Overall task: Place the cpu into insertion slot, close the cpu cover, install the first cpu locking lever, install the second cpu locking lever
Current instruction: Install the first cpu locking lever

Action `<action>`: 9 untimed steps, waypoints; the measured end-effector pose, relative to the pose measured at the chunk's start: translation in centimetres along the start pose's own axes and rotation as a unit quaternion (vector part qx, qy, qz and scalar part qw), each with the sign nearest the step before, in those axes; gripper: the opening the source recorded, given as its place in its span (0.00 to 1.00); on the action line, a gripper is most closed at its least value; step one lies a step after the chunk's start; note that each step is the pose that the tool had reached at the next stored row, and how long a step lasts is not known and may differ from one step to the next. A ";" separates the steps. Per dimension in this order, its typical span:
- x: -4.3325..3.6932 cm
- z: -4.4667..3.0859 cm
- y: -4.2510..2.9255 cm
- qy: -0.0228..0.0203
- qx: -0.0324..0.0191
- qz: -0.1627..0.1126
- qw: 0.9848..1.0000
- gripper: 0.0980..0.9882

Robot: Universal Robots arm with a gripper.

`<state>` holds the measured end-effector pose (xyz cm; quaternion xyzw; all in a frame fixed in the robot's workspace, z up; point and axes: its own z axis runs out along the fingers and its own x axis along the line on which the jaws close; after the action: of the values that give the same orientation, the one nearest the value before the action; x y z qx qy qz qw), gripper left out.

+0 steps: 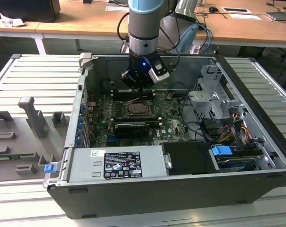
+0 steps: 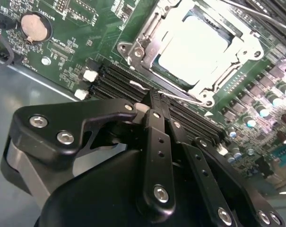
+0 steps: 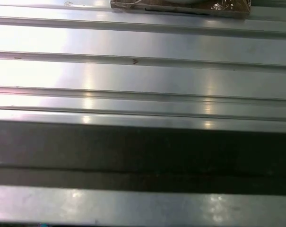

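In the second wrist view the pale silver cpu [image 2: 192, 47] lies in the insertion slot [image 2: 158, 72], with the grey metal cpu cover [image 2: 247, 40] lying flat around it. A thin wire locking lever [image 2: 183, 97] runs along the socket's near edge. My gripper [image 2: 153, 98] is shut, its black fingers [image 2: 158, 142] pressed together, and the tips sit right at that lever's end; whether they touch it I cannot tell. In the exterior view the gripper [image 1: 139, 85] hangs inside the open computer case just behind the socket [image 1: 137, 109].
Black memory slots [image 2: 119, 80] lie beside the fingertips and a coin battery [image 2: 35, 27] sits on the green board. The case [image 1: 180, 189] holds a power supply [image 1: 117, 164], drive cage [image 1: 211, 101] and cables [image 1: 228, 132]. Grey fixtures [image 1: 34, 116] stand on the ribbed table [image 3: 143, 71].
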<state>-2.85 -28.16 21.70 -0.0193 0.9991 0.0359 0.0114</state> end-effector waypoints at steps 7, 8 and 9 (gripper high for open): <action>-0.64 0.87 -0.08 0.000 0.000 0.000 1.000 0.01; -0.68 0.92 -0.09 0.000 0.000 0.000 1.000 0.01; -0.71 0.97 -0.09 0.000 0.000 0.000 1.000 0.01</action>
<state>-2.11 -28.16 20.74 -0.0192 0.9991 0.0360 0.0115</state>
